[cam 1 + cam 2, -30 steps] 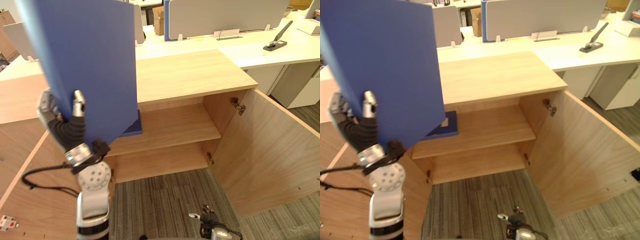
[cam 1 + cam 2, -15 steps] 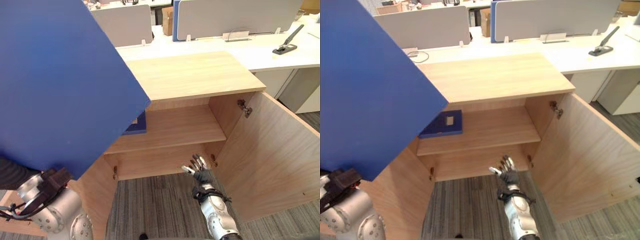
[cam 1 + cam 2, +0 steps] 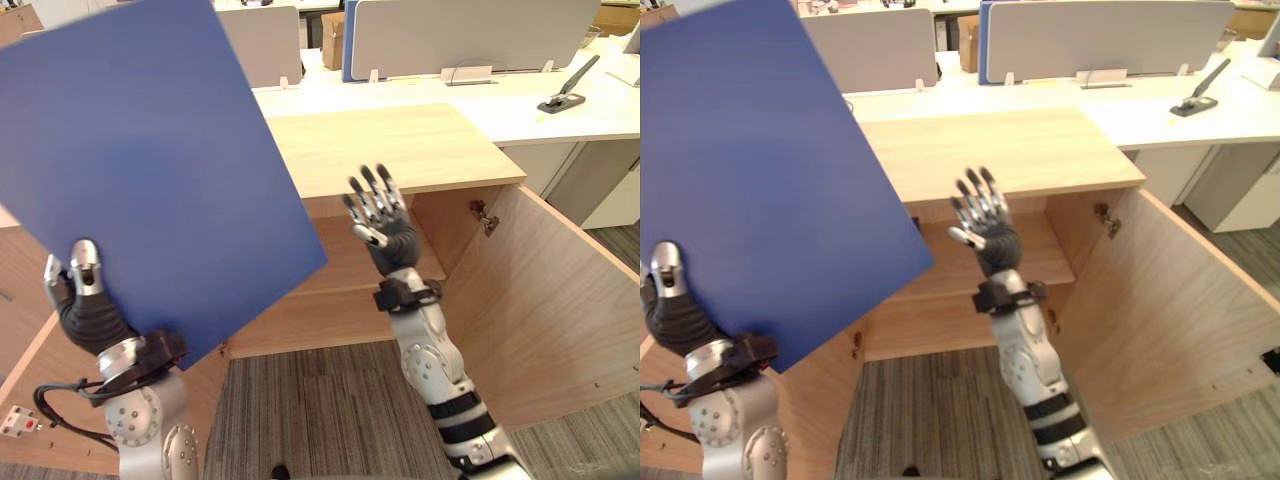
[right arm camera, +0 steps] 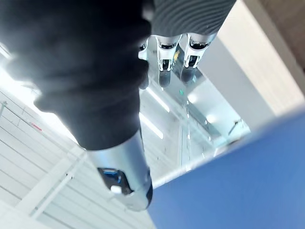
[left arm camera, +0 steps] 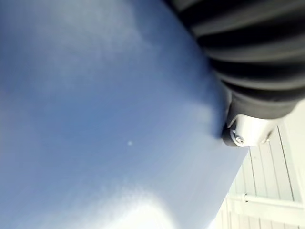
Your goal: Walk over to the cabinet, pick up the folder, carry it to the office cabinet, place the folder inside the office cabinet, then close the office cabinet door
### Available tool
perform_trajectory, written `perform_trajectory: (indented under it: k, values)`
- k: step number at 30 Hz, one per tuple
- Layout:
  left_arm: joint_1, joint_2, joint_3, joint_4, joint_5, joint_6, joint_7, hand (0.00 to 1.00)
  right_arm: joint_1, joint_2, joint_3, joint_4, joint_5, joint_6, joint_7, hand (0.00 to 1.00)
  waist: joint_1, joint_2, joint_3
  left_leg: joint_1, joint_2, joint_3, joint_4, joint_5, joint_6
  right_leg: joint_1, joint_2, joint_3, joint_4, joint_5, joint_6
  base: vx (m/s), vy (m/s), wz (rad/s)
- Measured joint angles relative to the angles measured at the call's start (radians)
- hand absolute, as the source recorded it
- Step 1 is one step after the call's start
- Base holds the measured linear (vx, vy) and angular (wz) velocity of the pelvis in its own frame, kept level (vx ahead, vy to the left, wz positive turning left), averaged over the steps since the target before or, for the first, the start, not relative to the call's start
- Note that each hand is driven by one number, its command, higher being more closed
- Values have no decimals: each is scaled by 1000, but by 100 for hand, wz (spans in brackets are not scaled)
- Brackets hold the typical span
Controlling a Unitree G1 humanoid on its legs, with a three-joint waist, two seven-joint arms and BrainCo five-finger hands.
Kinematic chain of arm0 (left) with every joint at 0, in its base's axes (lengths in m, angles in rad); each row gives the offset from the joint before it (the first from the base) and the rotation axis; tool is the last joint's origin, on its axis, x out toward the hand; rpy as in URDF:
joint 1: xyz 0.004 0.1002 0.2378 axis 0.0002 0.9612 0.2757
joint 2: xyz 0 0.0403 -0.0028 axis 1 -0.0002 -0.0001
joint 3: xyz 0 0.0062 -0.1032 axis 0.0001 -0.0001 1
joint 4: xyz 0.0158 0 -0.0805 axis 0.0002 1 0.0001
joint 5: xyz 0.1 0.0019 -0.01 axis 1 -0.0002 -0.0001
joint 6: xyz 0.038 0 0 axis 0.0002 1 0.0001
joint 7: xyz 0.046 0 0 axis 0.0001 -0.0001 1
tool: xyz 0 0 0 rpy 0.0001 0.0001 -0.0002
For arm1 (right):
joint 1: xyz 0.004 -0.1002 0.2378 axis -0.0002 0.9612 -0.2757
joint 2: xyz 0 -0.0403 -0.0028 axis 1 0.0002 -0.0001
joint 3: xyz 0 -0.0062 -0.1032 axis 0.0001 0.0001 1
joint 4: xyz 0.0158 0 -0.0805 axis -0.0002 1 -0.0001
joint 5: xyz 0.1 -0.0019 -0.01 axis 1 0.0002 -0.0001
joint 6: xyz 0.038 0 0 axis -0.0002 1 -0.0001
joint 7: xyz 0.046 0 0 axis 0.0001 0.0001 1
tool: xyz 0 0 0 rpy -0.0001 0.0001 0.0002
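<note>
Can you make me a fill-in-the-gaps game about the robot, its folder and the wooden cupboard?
The folder is coloured ____.
The hand gripping it is the robot's ____ one.
The right hand, fingers straight, holds ____.
The cabinet door stands ____.
Missing words: blue; left; nothing; open.

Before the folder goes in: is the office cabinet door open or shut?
Open: the door stands swung out on the right, with its hinge bared.
</note>
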Motion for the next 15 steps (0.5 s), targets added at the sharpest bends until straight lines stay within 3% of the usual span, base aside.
perform_trajectory:
  k: [9,15]
  values:
    - [0,38,-33,39,109,31,-15,100,-209,-145,152,125,203,32,29,0,16,-1,0,11,2,4,0,2,0,7,1,4,3,1,-1,-17,2,-1]
    - [0,58,-33,67,125,32,-12,100,-314,-223,227,188,246,59,28,0,23,-1,-1,10,3,4,0,4,-2,6,3,4,3,2,-3,0,0,0]
